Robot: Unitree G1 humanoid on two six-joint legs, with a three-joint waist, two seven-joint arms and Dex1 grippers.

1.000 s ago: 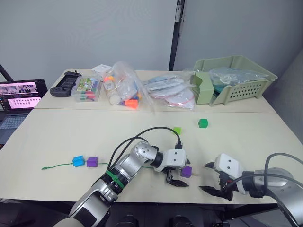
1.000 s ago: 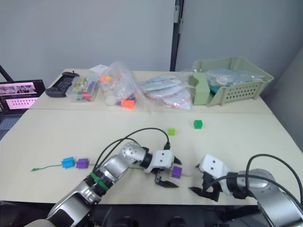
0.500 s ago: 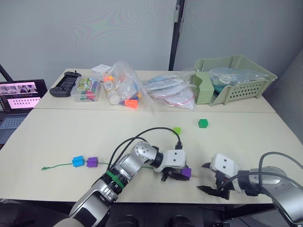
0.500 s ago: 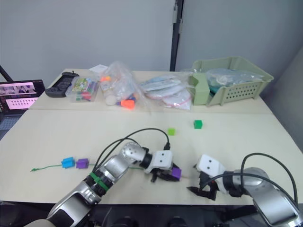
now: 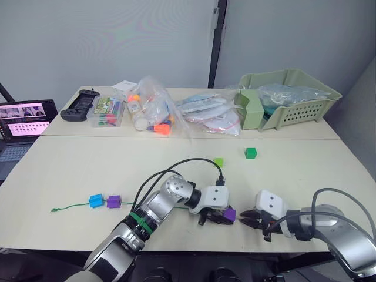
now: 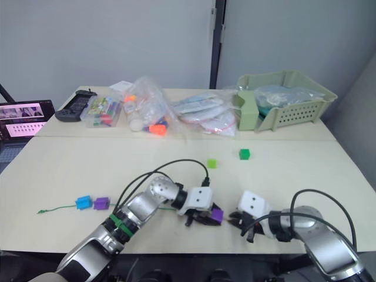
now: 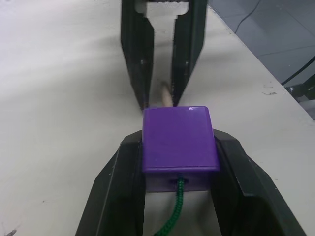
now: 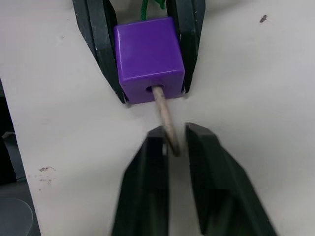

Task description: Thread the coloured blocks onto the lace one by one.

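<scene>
Right wrist view gives me the clearest read: my left gripper (image 8: 142, 93) is clamped on a purple block (image 8: 147, 59), and the pale tip (image 8: 166, 118) of the lace (image 7: 172, 221) pokes out of its hole, sitting between my right gripper (image 8: 174, 140) fingers, which are close together around it, though I can't tell if they have pinched it fully. From the head camera, the blue block (image 5: 96, 201) and another purple block (image 5: 113, 201) sit touching on the green lace near its knotted end, so I count 2 threaded and 1 in hand. I judge 2 are left: the light green block (image 5: 219, 161) and dark green block (image 5: 251, 153), loose on the table (image 5: 305, 176), well apart from both grippers.
</scene>
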